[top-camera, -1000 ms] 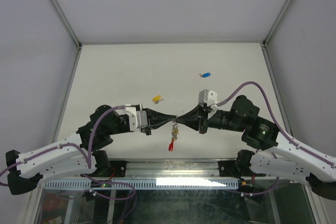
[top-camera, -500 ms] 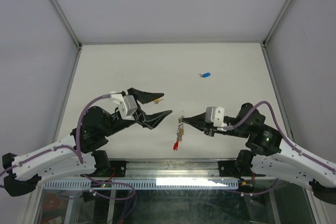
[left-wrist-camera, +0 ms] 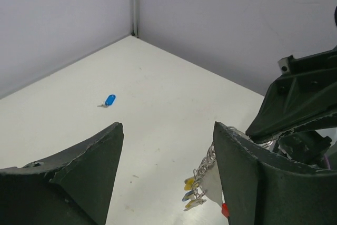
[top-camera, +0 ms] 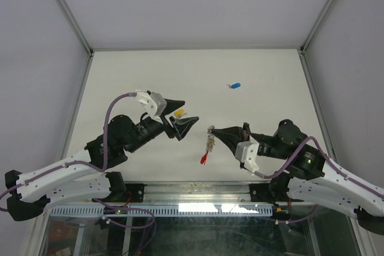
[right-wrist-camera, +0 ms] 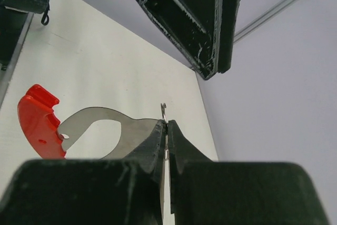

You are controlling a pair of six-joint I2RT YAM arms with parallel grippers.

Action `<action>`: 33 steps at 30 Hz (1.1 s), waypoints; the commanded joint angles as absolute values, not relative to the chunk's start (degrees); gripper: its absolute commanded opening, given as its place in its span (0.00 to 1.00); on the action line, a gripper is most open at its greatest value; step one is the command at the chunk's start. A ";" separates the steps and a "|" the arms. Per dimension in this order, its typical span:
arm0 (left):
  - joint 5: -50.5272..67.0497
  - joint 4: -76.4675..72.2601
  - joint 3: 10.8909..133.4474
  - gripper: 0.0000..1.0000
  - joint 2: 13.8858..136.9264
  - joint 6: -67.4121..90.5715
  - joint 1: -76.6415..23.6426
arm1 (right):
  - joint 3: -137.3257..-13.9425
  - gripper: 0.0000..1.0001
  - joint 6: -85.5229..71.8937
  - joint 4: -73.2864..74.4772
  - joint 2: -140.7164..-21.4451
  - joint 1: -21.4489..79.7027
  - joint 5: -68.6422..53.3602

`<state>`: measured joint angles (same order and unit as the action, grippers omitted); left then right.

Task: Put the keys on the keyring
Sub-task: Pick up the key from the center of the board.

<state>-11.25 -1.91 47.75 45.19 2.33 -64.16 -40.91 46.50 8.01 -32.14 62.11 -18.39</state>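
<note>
Our right end effector [top-camera: 211,129] is clamped tight on the keyring [top-camera: 209,144], which hangs from its tips with the red strip lowest. Just left of the keyring, our left end effector [top-camera: 189,112] gapes wide and holds nothing, with a yellow key [top-camera: 178,113] on the surface [top-camera: 132,76] by its fingers. A blue key [top-camera: 234,85] lies well beyond the keyring, with open surface running on to the far wall [top-camera: 198,10].

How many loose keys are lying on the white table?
2. A blue-capped metal key lies toward the far right; a yellow-capped metal key lies beneath the open left tool, partly hidden. Others may be hidden.
</note>
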 commanded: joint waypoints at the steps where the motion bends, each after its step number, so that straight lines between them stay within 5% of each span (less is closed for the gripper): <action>1: -13.55 -0.56 50.72 0.69 46.10 4.03 -64.42 | -46.04 0.00 56.64 7.54 -32.83 62.36 -17.17; 7: -14.09 5.92 55.51 0.70 51.24 6.54 -63.26 | -49.57 0.00 57.96 14.03 -35.70 62.75 -11.08; 12: -6.00 9.39 58.54 0.78 56.07 11.47 -54.19 | -56.08 0.00 43.25 21.39 -41.75 62.89 -2.02; 21: -0.27 12.92 61.07 0.78 64.65 17.54 -42.17 | -72.54 0.00 16.97 44.97 -56.25 62.86 7.89; 33: -12.64 16.84 60.25 0.79 80.88 32.04 -37.97 | -74.36 0.00 5.86 50.46 -60.11 58.84 6.80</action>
